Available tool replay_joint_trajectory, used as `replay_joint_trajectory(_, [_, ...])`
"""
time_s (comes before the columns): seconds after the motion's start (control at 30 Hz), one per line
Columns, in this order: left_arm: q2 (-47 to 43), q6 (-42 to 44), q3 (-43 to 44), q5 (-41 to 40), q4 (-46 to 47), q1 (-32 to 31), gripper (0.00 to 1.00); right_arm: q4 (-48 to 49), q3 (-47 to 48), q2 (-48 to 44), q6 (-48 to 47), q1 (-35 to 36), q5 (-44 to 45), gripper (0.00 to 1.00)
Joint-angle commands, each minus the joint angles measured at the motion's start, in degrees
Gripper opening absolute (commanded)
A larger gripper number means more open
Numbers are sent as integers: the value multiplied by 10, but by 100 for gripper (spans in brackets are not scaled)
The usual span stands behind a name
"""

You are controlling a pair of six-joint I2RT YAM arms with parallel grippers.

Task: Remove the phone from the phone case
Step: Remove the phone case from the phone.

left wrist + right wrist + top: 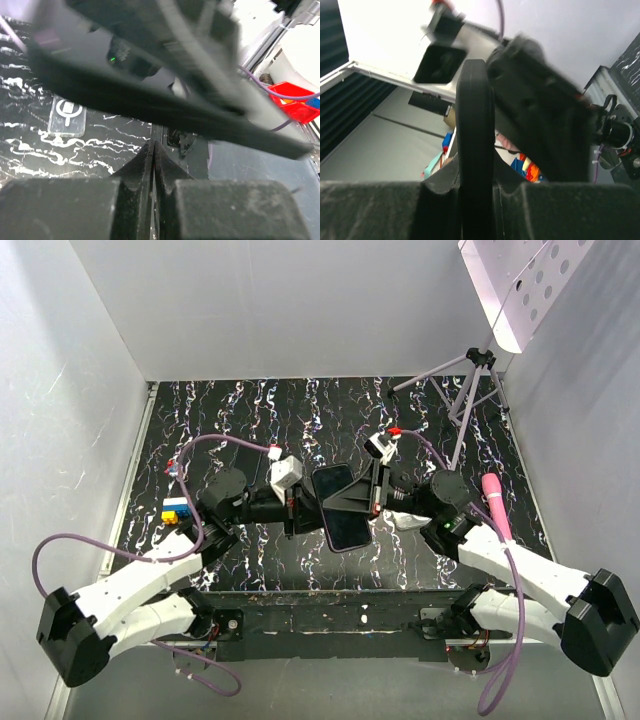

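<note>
1. The right gripper [475, 182] pinches a thin matte black phone case [475, 125]. Its wrist camera sees the case edge-on, as an upright rounded black strip between the two fingers.
2. The flat phone with the glossy black screen and thin rim [348, 528] is held in the air between the two arms, above the middle of the black table with white marble veins [250, 410]. It does not touch the table.
3. From the top camera, the right gripper crosses the middle of this dark slab, and the rim shows at its near end. I cannot tell how deep the phone sits in the case.
4. The left gripper [154, 150] has its fingers pressed together, tip to tip. They are just under the edge of the blurred dark slab, and nothing is caught between them.
5. On the table under the left gripper lies a clear rectangular plate with a white ring mark [67, 117].
</note>
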Motion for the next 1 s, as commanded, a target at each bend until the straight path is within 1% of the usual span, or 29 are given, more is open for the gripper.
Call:
replay_joint_trajectory(0.0, [41,-42,-4,2,46,8,0,49,22,-42,-5,14,10,1])
replay_joint_trajectory(0.07, [40,-91,-16,0,60,8,0,6,35,-59,-44,5,15,1])
replay_joint_trajectory(0.1, [34,-110,-24,6,58,8,0,-31,47,-68,-78,1,18,1])
replay_joint_trajectory(0.13, [23,-119,-31,14,54,8,9,-74,56,-76,-110,-2,23,1])
replay_joint_trajectory(0.17, [10,-133,-39,16,47,8,22,-125,69,-82,-144,-5,29,1])
replay_joint_trajectory(0.23, [-31,-161,-54,1,23,9,52,-189,86,-92,-200,-9,36,1])
replay_joint_trajectory(0.3, [-73,-167,-54,-13,-16,9,65,-243,102,-103,-259,-11,43,1])
replay_joint_trajectory(0.37, [-106,-166,-37,-44,-69,10,72,-286,116,-109,-310,-13,46,1])
replay_joint_trajectory(0.4, [-125,-169,-30,-62,-93,10,73,-295,118,-112,-331,-13,46,1])
replay_joint_trajectory(0.5, [-146,-192,2,-110,-117,10,74,-316,123,-117,-373,-14,43,1])
replay_joint_trajectory(0.6, [-126,-238,44,-180,-139,10,73,-322,123,-117,-394,-15,30,1])
replay_joint_trajectory(0.63, [-106,-249,64,-190,-163,10,74,-316,122,-118,-397,-14,25,1])
replay_joint_trajectory(0.7, [-64,-268,99,-182,-176,11,77,-299,113,-120,-397,-14,20,1])
replay_joint_trajectory(0.77, [-33,-292,107,-152,-129,11,79,-294,108,-120,-395,-14,20,1])
replay_joint_trajectory(0.83, [-15,-318,95,-141,-80,10,79,-289,106,-120,-394,-15,20,1])
replay_joint_trajectory(0.93, [-3,-342,79,-142,-46,10,76,-290,106,-118,-385,-14,25,1])
replay_joint_trajectory(0.97, [-1,-344,75,-136,-43,10,72,-300,105,-120,-377,-14,48,1])
